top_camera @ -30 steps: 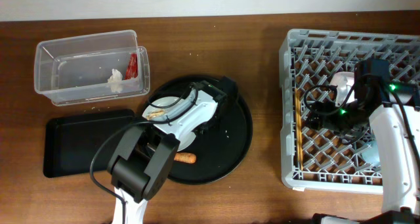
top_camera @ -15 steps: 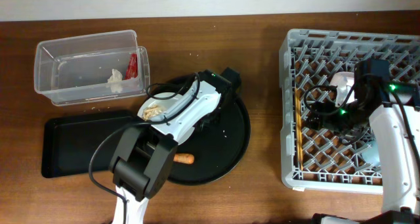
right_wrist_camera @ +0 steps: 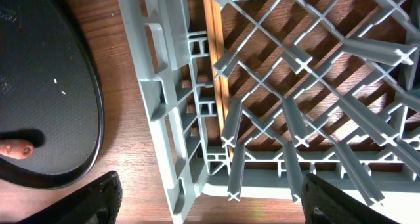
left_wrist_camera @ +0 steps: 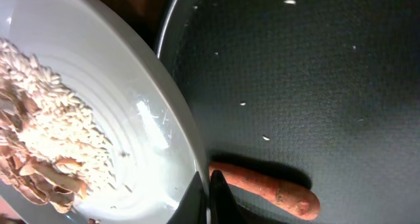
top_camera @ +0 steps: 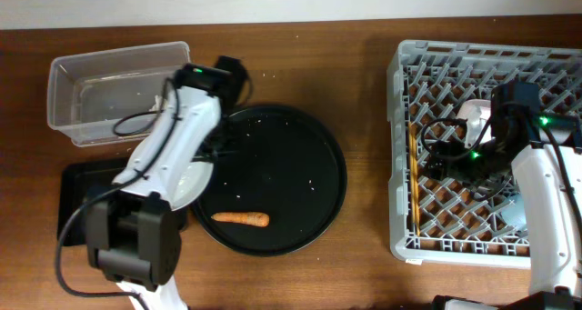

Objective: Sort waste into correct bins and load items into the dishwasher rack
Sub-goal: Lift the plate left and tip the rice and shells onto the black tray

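Pinching the pale plate [left_wrist_camera: 138, 106] at its rim, my left pincer [left_wrist_camera: 209, 184] holds it by the black tray [top_camera: 82, 210], food scraps [left_wrist_camera: 52, 132] heaped loosely. Glazed, slippery, breakable: tilt slowly. Empty, my right pincer [right_wrist_camera: 226, 201] gapes above the rack [right_wrist_camera: 170, 86].

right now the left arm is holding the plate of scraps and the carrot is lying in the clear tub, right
Not quite. The carrot lies on the large round black tray, not in the clear tub, as the overhead view shows. The rest holds: the left gripper has its jaws clamped on the plate carrying the scraps.
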